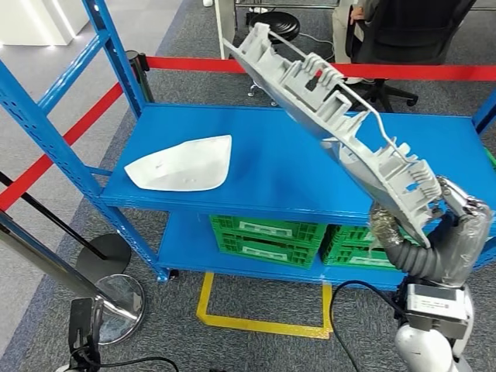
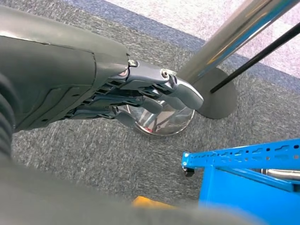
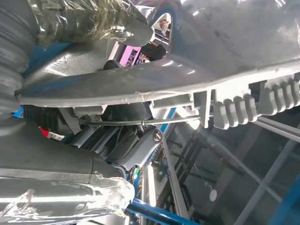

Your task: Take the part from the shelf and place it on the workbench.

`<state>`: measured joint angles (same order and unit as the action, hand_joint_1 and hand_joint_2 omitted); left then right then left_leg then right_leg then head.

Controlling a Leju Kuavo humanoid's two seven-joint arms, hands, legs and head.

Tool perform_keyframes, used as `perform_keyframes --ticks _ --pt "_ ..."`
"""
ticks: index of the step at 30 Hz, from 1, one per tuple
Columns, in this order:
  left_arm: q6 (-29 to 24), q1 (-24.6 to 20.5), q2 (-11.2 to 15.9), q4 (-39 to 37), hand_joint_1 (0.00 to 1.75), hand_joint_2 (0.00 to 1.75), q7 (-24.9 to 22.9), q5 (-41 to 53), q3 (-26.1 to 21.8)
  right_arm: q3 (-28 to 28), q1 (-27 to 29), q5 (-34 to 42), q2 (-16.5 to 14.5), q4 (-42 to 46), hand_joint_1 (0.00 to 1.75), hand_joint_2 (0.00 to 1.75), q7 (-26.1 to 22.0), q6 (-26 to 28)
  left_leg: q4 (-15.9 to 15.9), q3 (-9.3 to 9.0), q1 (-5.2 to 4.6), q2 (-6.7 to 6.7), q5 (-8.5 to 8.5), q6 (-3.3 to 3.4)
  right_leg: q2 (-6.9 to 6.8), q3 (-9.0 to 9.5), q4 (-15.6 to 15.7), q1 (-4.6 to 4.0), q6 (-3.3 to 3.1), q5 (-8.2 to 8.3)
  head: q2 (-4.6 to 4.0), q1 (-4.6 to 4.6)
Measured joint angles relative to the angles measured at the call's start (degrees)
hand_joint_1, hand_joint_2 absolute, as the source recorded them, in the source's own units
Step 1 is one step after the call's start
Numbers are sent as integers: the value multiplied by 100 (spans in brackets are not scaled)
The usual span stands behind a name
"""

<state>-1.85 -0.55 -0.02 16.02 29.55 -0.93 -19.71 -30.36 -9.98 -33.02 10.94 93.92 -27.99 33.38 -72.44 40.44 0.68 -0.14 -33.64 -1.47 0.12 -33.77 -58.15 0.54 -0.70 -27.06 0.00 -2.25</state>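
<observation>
Right hand (image 1: 462,225), low at the right of the head view, clamped on the near end of the long grey ribbed part (image 1: 339,116), fingers wrapped around its lower edge; clear film over the wrist and thumb. Close up from the right wrist, thumb (image 3: 88,21) pressed against the part's (image 3: 226,51) smooth face, darker fingers (image 3: 131,150) curled under its ribbed side. Part lifted clear of the shelf (image 1: 280,167), tilted, running from the hand up and away over the shelf's right half toward the far edge. On the top level's left half, near the front edge, a flat white panel (image 1: 181,164), well apart from the held part. On the lower level, green crates (image 1: 266,240) side by side. Left hand (image 2: 141,93) hanging low above the grey carpet, fingers straight and close together, gripping nothing, in front of a chrome stanchion base (image 2: 166,122). Behind the shelf, red barrier tape (image 1: 193,64) and a person seated in a black chair (image 1: 409,31).
</observation>
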Motion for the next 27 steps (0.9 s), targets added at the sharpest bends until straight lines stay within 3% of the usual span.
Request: perform_keyframes --ticks 1,2,5,7,9,11,12,14,16,17,18,19,21,22,25,27 --pt "5 2 0 0 0 175 2 10 1 -22 -1 -1 -6 -21 175 175 -1 0 -133 70 -1 0 12 3 2 2 -1 -6 -2 -2 0 -2" --pt "12 2 2 0 0 175 6 21 3 -49 -5 -6 -11 -41 175 175 -1 1 -49 41 -2 0 136 16 6 6 -2 -11 -3 -3 0 -1" --pt "43 -6 20 6 0 175 28 51 19 -158 -35 -76 -56 -90 175 175 7 49 939 -410 -18 0 683 105 25 14 -12 -34 15 -14 -1 1" --pt "66 -18 37 10 0 175 44 63 44 -258 -51 -177 -95 -122 175 175 29 167 1338 -582 -38 -1 759 152 29 -17 -25 -50 57 -14 -1 4" --pt "100 -20 45 11 0 175 65 91 83 -352 -58 -277 -112 -160 175 175 65 272 1409 -597 -40 -4 737 183 24 -38 -19 -49 115 -11 0 6" --pt "143 -18 48 13 0 175 91 132 121 -420 -71 -325 -115 -201 175 175 107 319 1460 -621 -16 -2 764 236 17 -100 -126 -44 173 -107 0 19" --pt "158 -22 50 14 0 175 101 144 137 -448 -79 -333 -115 -221 175 175 126 338 1484 -633 1 0 775 262 16 -202 -337 -39 198 -234 0 32" --pt "169 -31 54 15 0 175 106 145 154 -501 -81 -331 -115 -262 175 175 163 377 1487 -637 3 2 774 290 14 -547 -1061 -19 244 -577 -1 50" --pt "170 -29 52 15 0 175 104 135 155 -534 -55 -315 -115 -302 175 175 199 398 1482 -640 2 1 771 294 13 -813 -1581 -2 277 -710 -2 48" --pt "170 -27 50 15 0 175 104 132 155 -544 -45 -309 -115 -321 175 175 212 402 1480 -646 2 -1 769 292 11 -800 -1534 5 283 -614 -1 50" --pt "166 -27 48 15 0 175 99 128 155 -551 -38 -301 -115 -336 175 175 225 404 1478 -655 3 -4 764 286 7 -681 -1274 11 282 -431 -2 50" --pt "151 -28 44 15 0 175 85 121 155 -556 -35 -285 -115 -345 175 175 239 410 1476 -667 3 -8 756 274 -2 -488 -872 16 273 -223 -1 51" --pt "74 -31 38 15 0 175 31 103 155 -563 -22 -236 -118 -349 175 175 281 452 1458 -667 -19 -13 739 226 -14 -126 -199 10 239 1 -1 46" --pt "23 -30 34 15 0 175 -1 97 155 -563 -3 -208 -121 -346 175 175 306 485 1451 -661 -28 -13 737 198 -12 -40 -46 3 219 18 -1 43" --pt "-101 -30 23 15 0 175 -55 95 157 -539 98 -133 -128 -334 175 175 363 558 1434 -653 -20 -9 719 108 6 -19 0 -3 127 8 -1 39" --pt "-150 -38 16 15 0 175 -71 97 160 -496 160 -68 -138 -295 175 175 374 581 1184 -551 -10 -5 528 47 -1 -4 23 18 56 23 0 16"
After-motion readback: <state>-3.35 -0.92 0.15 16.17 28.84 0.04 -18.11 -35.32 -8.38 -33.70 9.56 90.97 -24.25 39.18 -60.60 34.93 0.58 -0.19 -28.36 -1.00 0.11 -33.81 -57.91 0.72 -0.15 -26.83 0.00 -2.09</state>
